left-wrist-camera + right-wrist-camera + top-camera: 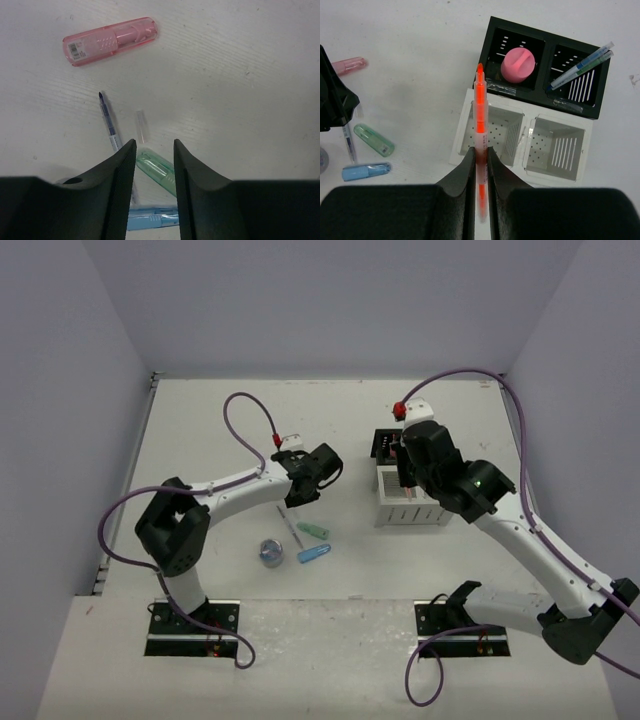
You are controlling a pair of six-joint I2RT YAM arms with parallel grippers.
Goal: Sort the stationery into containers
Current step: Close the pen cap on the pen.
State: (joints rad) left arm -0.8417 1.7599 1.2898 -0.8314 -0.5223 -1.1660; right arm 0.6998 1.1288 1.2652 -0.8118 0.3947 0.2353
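Observation:
My right gripper is shut on an orange pen and holds it over the left compartment of the white container, whose two compartments show nothing inside. Behind it the black container holds a pink round piece on the left and thin pens on the right. My left gripper is open and empty above a mint capsule. A blue capsule, a thin blue pen, a clear cap and a pink capsule lie around it.
A blue-grey roll lies on the table left of the blue capsule. The two containers stand together right of centre. Purple cables loop above both arms. Walls close in the table on three sides.

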